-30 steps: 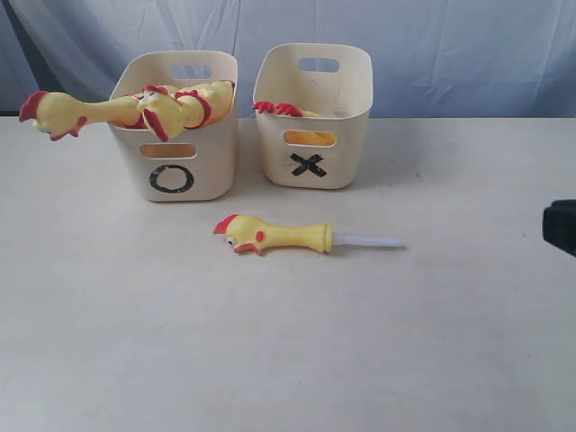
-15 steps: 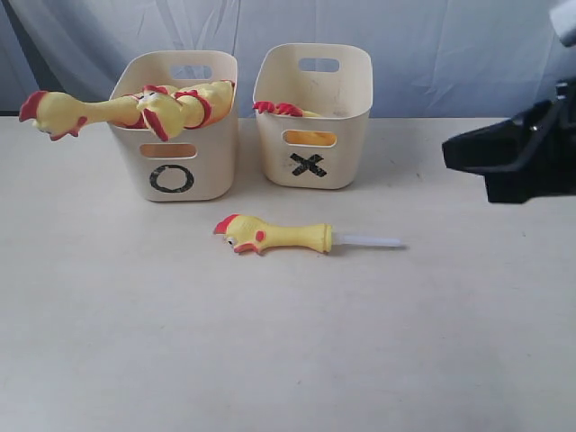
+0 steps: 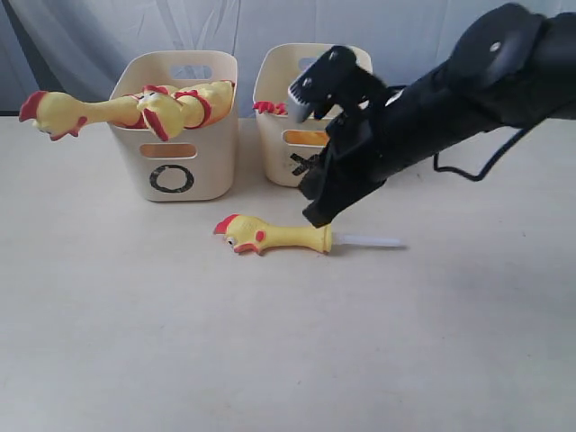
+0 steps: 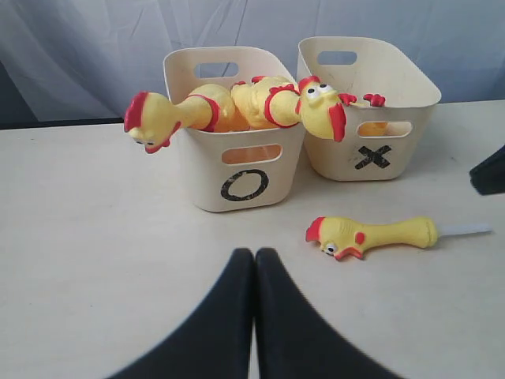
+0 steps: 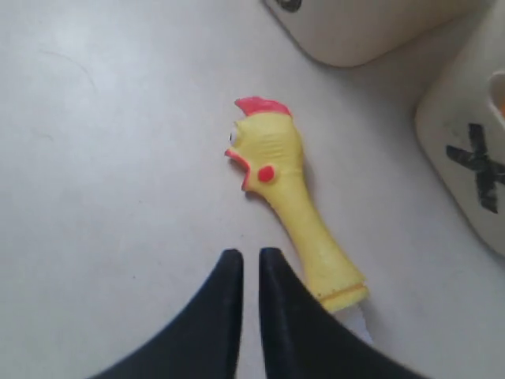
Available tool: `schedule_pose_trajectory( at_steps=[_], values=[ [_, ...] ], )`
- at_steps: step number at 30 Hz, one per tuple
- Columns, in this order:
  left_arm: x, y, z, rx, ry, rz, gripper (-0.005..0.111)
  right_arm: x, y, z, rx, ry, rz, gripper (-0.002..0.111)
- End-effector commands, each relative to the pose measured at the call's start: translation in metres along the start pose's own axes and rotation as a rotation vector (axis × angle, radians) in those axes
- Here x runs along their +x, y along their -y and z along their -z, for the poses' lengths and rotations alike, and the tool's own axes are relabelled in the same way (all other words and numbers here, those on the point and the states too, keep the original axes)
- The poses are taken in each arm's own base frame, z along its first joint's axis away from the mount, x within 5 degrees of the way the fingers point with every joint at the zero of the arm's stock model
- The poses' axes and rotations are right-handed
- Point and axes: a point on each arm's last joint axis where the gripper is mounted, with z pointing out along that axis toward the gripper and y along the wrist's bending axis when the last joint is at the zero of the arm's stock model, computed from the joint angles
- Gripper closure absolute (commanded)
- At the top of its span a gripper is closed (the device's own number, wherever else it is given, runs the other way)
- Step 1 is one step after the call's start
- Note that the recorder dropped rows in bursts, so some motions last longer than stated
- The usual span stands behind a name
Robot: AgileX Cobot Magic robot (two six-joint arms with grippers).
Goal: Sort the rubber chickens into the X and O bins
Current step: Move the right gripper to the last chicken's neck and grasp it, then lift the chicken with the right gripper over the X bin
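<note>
A short rubber chicken (image 3: 274,236) lies on the table in front of the bins, head to the left, with a clear stem (image 3: 369,240) at its other end. My right gripper (image 5: 251,254) is moving towards the chicken's (image 5: 288,197) body end, fingers parted by a narrow gap, nothing between them. Two long chickens (image 3: 135,108) drape over the O bin (image 3: 171,175), one head hanging out to the left. Red feet (image 3: 277,109) of another chicken show in the X bin (image 3: 270,90). My left gripper (image 4: 254,253) is shut and empty, well short of the bins.
The right arm (image 3: 432,108) reaches in from the right and crosses in front of the X bin, covering part of its mark. A pale cloth backdrop (image 3: 405,27) hangs behind the bins. Bare tabletop (image 3: 270,360) lies in front of the chicken.
The right arm has swept in from the right edge towards the loose chicken's body end, and its fingers have parted slightly. The chickens and bins have not moved; the left gripper has come lower.
</note>
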Motion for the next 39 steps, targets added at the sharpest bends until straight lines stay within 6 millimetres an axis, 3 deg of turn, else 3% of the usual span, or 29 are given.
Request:
schedule_pose_trajectory(
  at_steps=[1, 2, 3, 6, 13, 20, 32, 35, 39],
  values=[
    [-0.001, 0.000, 0.001, 0.001, 0.025, 0.003, 0.106, 0.002, 0.009, -0.040, -0.004, -0.053, 0.027, 0.064],
    [-0.001, 0.000, 0.001, 0.001, 0.025, 0.003, 0.106, 0.003, 0.013, -0.051, 0.013, -0.066, 0.052, 0.054],
    [-0.001, 0.000, 0.001, 0.002, 0.025, 0.005, 0.106, 0.004, 0.015, -0.057, 0.022, -0.079, 0.076, 0.052],
    [-0.001, 0.000, 0.001, 0.004, 0.026, 0.008, 0.106, 0.005, 0.020, -0.078, 0.039, -0.145, 0.209, 0.053],
    [-0.001, 0.001, 0.001, 0.008, 0.027, 0.013, 0.106, 0.015, 0.028, -0.112, 0.022, -0.184, 0.204, 0.053],
    [-0.001, 0.001, 0.001, 0.010, 0.027, 0.015, 0.106, 0.025, 0.033, -0.133, 0.039, -0.199, 0.207, 0.053],
    [0.000, 0.001, 0.001, 0.013, 0.024, 0.018, 0.106, 0.033, 0.037, -0.145, 0.070, -0.204, 0.223, 0.053],
    [0.000, 0.001, 0.001, 0.013, 0.022, 0.018, 0.106, 0.036, 0.036, -0.148, 0.064, -0.211, 0.222, 0.061],
    [0.000, 0.001, 0.001, 0.013, 0.022, 0.018, 0.106, 0.037, 0.035, -0.148, 0.046, -0.224, 0.219, 0.090]
  ],
)
